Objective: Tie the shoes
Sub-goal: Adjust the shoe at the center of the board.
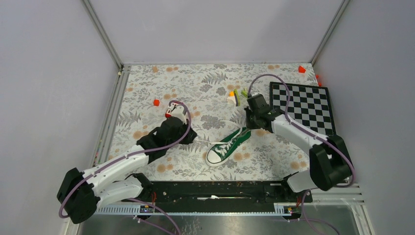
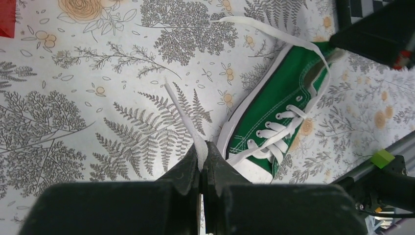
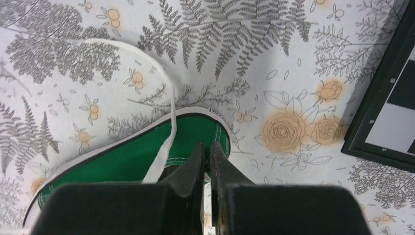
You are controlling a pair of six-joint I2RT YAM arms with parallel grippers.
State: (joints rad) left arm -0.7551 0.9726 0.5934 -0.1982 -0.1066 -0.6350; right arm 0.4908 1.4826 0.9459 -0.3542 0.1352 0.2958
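A small green sneaker (image 1: 227, 146) lies on the floral cloth, white toe cap toward the arms and heel pointing to the far right. My left gripper (image 1: 192, 134) is just left of it, shut on one white lace (image 2: 182, 112); the lace's free end sticks out past the fingertips. The shoe (image 2: 279, 110) sits to its right with its eyelets laced. My right gripper (image 1: 250, 125) is at the heel, and its fingers (image 3: 195, 161) are shut on the heel rim of the shoe (image 3: 122, 156). The other lace (image 3: 166, 132) runs out in a loose loop over the cloth.
A black-and-white chessboard (image 1: 302, 105) lies just right of the right gripper, its edge (image 3: 386, 112) close by. Small coloured blocks (image 1: 235, 95) sit behind the shoe. A red cube (image 1: 156, 102) and a red-and-white piece (image 1: 170, 108) lie behind the left arm. A black rail (image 1: 220, 188) lines the near edge.
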